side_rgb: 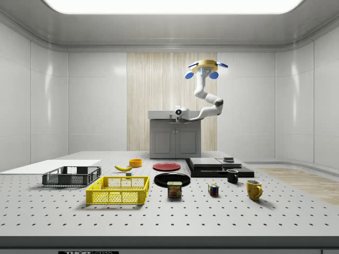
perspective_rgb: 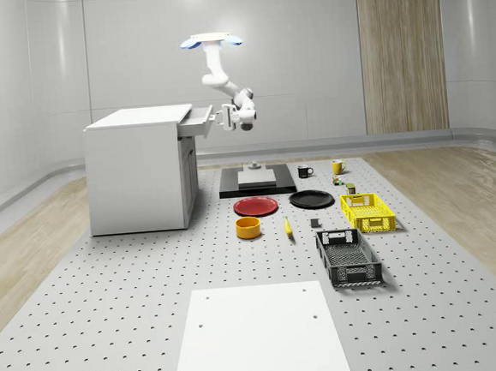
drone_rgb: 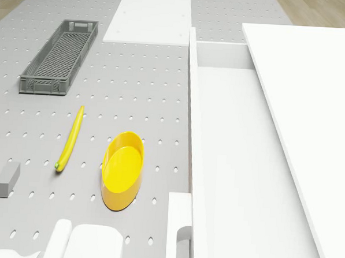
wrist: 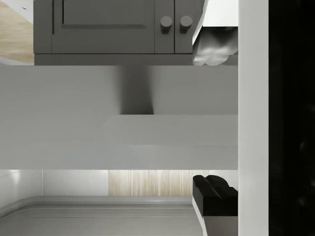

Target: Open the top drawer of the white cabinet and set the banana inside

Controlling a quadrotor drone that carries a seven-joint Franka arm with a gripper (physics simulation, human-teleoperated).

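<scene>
The white cabinet [perspective_rgb: 139, 168] stands at the whole-scene view's left. Its top drawer [perspective_rgb: 198, 121] is pulled partly out, and its bare inside [drone_rgb: 228, 166] faces up in the drone view. My gripper [perspective_rgb: 224, 117] is right at the drawer front, open. In the wrist view its two dark fingers [wrist: 214, 196] stand well apart, above and below the drawer front [wrist: 147, 98]. The banana [perspective_rgb: 287, 227] lies flat on the table beside a yellow bowl [drone_rgb: 123, 170]; the banana [drone_rgb: 71, 138] is free of the gripper. The drone [perspective_rgb: 211, 40] hovers high, just off the cabinet's drawer side.
On the table lie a red plate [perspective_rgb: 256, 205], a black plate [perspective_rgb: 311, 199], a yellow crate [perspective_rgb: 367, 211], a grey crate [perspective_rgb: 348, 257], two mugs [perspective_rgb: 304, 171] and a black platform [perspective_rgb: 257, 185]. A white sheet [perspective_rgb: 258, 339] covers the near table.
</scene>
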